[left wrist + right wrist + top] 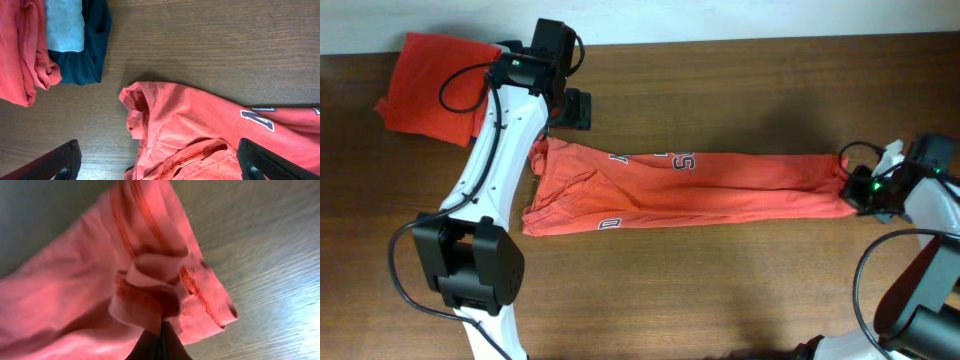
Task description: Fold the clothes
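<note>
Woodgrain, brown and matte, runs across the desk [720, 290] on the near side, at six o'clock of the overhead view. Beyond it, mid-desk, lies the coral-red T-shirt [720, 190], folded into one long, narrow band. Its long axis runs from nine o'clock to three o'clock, with a slight sag toward the nine o'clock end. The cotton looks soft and creased. White block lettering [680, 160] shows along the far edge near the middle, and more shows at the near edge toward nine. The nine o'clock end is wider and bunched.

At three o'clock the right claw [855, 190] is clenched on the shirt's stitched hem [150, 280], which puckers into a small fold between its dark tips.

Farther off, toward eleven o'clock, the left claw [570, 108] hangs over the bunched end, released, fingers [50, 162] spread wide and holding nothing.

Farthest away, at ten o'clock, a plain orange garment [435, 85] lies folded. In the left wrist view a light blue garment [64, 25] rests on a navy garment [92, 50] just beside it, all apart from the T-shirt.
</note>
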